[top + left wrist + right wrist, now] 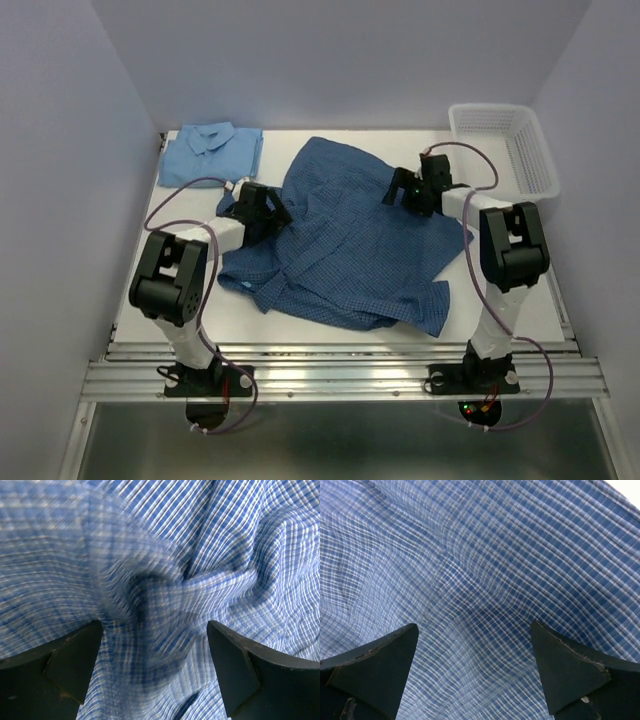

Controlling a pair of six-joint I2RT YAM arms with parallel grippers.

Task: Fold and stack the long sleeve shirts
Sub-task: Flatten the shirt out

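dark blue checked shirt (350, 250) shows between both pairs of jaws. the left gripper (155, 630) has its jaws wide apart over a twisted bunch of the cloth, with nothing pinched. the right gripper (474, 627) is spread just as wide above smoother, gently rippled fabric. outward, this shirt lies crumpled across the middle of the table (525, 295), the left jaws at its left edge, the right jaws over its far right part. beyond the left jaws the light blue shirt (212, 150) lies folded. beyond and to the right of the right jaws stands a white mesh basket (520, 150).
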